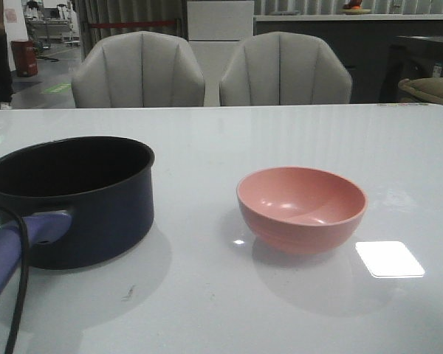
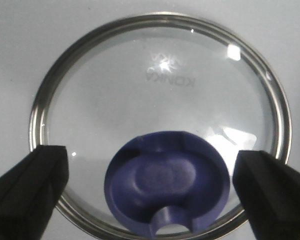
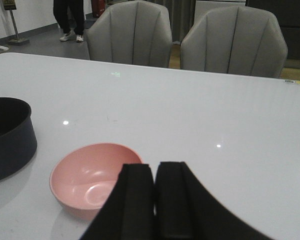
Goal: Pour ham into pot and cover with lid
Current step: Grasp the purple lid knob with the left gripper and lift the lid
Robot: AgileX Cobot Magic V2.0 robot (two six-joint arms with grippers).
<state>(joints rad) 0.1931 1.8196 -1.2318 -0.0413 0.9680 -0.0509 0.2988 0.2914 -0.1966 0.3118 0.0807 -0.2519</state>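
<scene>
The dark navy pot (image 1: 81,203) stands at the left of the table, its purple-blue handle (image 1: 18,243) towards me; its inside is dark and no ham shows. The glass lid (image 2: 160,85) lies flat on the table in the left wrist view. My left gripper (image 2: 150,167) is open, with one finger (image 2: 27,185) on each side of the blue knob (image 2: 165,182), not touching it. My right gripper (image 3: 154,172) is shut on nothing, hanging near the pink bowl (image 3: 85,177). The bowl (image 1: 301,206) looks empty. Neither gripper shows in the front view.
A black cable (image 1: 18,295) runs across the pot handle at the front left. Two grey chairs (image 1: 140,70) stand behind the table's far edge. A bright patch of reflected light (image 1: 389,259) lies to the right of the bowl.
</scene>
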